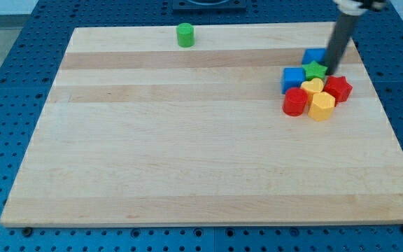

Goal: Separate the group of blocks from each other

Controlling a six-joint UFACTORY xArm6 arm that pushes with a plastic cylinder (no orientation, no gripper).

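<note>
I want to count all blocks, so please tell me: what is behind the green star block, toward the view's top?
Behind the green star block sits a blue block. My tip and its rod cover that block's right part, so its full shape cannot be seen.

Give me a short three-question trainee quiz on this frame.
1. True or false: the green cylinder touches the cluster.
2. Which block lies nearest my tip? A) green star B) red cylinder C) yellow hexagonal block
3. How many blocks form the cluster at the view's right?

Key: 1 false, it stands alone near the view's top; 2 A; 3 seven, counting the partly hidden blue block behind the rod.
</note>
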